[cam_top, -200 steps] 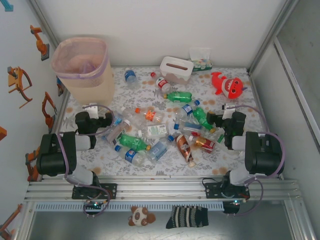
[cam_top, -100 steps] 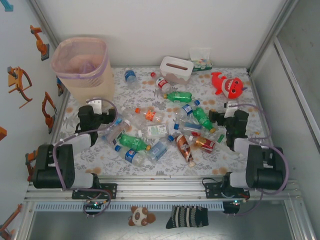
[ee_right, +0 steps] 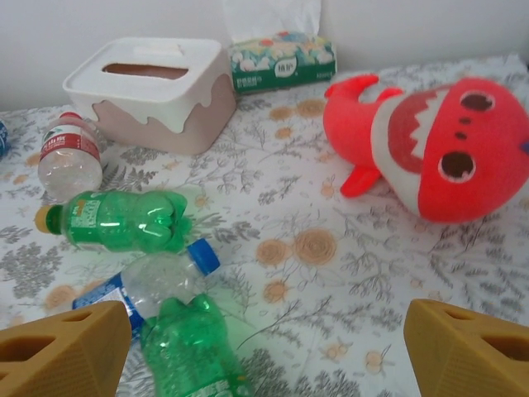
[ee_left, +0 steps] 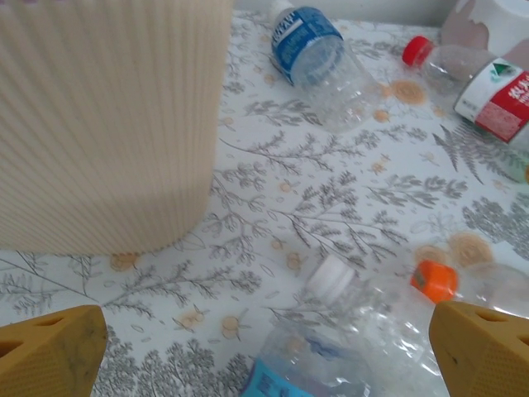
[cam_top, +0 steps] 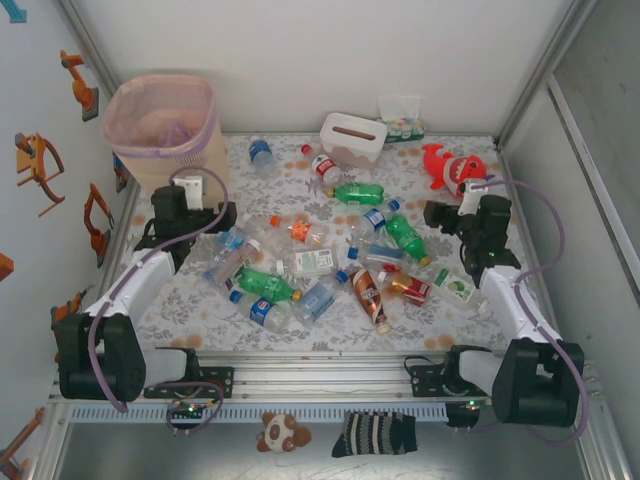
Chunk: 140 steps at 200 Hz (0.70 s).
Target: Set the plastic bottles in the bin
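Observation:
Several plastic bottles point(cam_top: 310, 262) lie scattered over the middle of the flowered table. The beige bin point(cam_top: 185, 170) with a pink liner stands at the back left. My left gripper point(cam_top: 224, 218) is open just right of the bin's base, its wall point(ee_left: 107, 124) close by. A clear white-capped bottle point(ee_left: 331, 277) and a blue-labelled one point(ee_left: 302, 372) lie between its fingers point(ee_left: 50, 351), untouched. My right gripper point(cam_top: 432, 215) is open at the right, near a green bottle point(cam_top: 405, 236). In the right wrist view that green bottle point(ee_right: 194, 347) and a blue-capped clear one point(ee_right: 161, 285) lie by the left finger point(ee_right: 62, 351).
A red shark plush point(ee_right: 430, 145) lies at the back right, just beyond my right gripper. A white tissue box point(ee_right: 153, 91) and a tissue pack point(ee_right: 281, 58) stand against the back wall. Metal posts and side walls close in the table.
Both arms have stretched out away from their bases. The left gripper moved back toward the bin. The right gripper moved back toward the shark plush.

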Tool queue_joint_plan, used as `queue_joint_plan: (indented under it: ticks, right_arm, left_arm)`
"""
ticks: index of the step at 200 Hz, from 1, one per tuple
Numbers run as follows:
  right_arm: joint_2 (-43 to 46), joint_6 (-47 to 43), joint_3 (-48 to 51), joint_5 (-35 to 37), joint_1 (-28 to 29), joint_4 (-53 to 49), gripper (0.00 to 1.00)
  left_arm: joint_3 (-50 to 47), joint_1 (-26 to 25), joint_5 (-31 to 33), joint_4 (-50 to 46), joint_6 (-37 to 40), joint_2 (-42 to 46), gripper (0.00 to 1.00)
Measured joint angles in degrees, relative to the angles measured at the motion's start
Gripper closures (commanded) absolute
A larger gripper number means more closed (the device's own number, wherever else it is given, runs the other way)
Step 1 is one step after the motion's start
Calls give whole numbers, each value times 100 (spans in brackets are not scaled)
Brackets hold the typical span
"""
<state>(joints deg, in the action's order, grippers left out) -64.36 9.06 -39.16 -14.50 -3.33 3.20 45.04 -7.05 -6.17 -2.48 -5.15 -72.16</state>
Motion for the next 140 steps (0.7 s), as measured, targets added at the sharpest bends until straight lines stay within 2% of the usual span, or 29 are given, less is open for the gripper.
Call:
queue_joint_plan:
  ticks: [38, 72, 108, 140]
  right_arm:
    - [37, 291, -186, -35, 0, -791, 17]
    - [15, 317, -278, -74, 2, -1285, 17]
    - [15, 315, -376, -90, 2, -1423, 18]
    - [20, 313, -402, -92, 7, -1532, 18]
  left_arm:
    - [378, -160, -22, -1421, -144, -15, 9]
    - [634, -540, 205, -2455, -116, -157, 11]
    - [933, -710, 363, -3010, 15, -481, 17]
    - [1250, -717, 426, -3228, 94, -905, 18]
